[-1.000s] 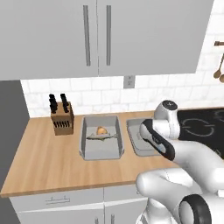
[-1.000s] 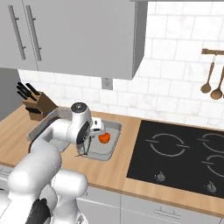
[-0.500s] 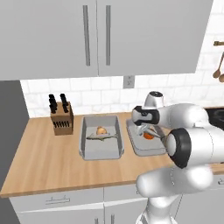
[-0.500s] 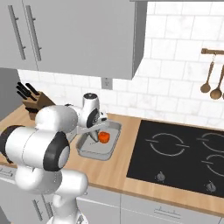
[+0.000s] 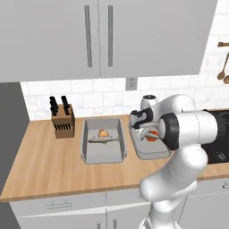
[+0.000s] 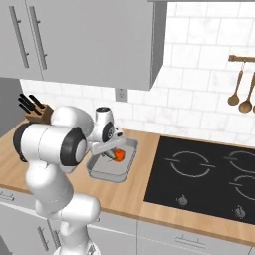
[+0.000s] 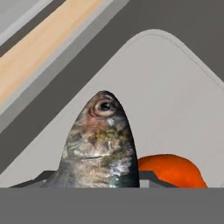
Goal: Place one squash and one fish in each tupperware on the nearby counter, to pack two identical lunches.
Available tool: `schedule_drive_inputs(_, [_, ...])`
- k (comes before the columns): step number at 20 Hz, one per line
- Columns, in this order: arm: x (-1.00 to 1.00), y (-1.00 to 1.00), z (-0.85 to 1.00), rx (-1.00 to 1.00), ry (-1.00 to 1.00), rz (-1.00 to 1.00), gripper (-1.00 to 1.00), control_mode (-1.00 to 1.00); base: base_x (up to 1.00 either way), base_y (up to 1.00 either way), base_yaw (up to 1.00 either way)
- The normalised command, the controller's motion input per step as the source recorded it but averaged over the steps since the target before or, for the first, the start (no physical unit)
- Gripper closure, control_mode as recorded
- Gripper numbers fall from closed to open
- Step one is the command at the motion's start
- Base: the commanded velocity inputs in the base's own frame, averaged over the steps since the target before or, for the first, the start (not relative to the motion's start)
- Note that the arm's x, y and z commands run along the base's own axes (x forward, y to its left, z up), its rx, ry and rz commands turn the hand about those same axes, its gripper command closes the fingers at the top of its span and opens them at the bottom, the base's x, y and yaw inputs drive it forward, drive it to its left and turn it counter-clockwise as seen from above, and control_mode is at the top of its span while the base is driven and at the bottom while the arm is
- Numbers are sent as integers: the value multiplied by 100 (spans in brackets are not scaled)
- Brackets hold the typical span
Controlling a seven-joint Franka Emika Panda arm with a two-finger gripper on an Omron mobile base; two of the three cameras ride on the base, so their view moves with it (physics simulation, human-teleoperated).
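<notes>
The left tupperware (image 5: 103,141) on the table (image 5: 44,165) already holds one squash (image 5: 103,133) and one fish (image 5: 104,140), so this lunch looks complete. The right tupperware (image 6: 110,171) holds the second squash (image 6: 119,155). The gripper (image 6: 110,150) is closed on the second fish (image 7: 101,144) and hangs just above this tub, beside the squash. In my judgement, what is left is to lower the fish and release it inside.
</notes>
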Motion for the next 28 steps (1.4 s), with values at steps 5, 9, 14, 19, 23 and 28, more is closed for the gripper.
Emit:
schedule_drive_inputs(5, [8, -7, -47, -5, -1, 5, 100, -100, 0, 0, 0])
schedule_drive_inputs(9, [-77, 0, -62, -12, -11, 3, 100, -100, 0, 0, 0])
schedule_drive_inputs(14, [-88, -1, -31, -5, -12, 0, 100, -100, 0, 0, 0])
schedule_drive_inputs(19, [6, -21, -9, 0, -1, 0, 100, -100, 0, 0, 0])
schedule_drive_inputs(23, [66, -40, -9, 0, 0, 0, 100, -100, 0, 0, 0])
schedule_drive_inputs(28, [17, -14, -37, -1, -5, 3, 100, -100, 0, 0, 0])
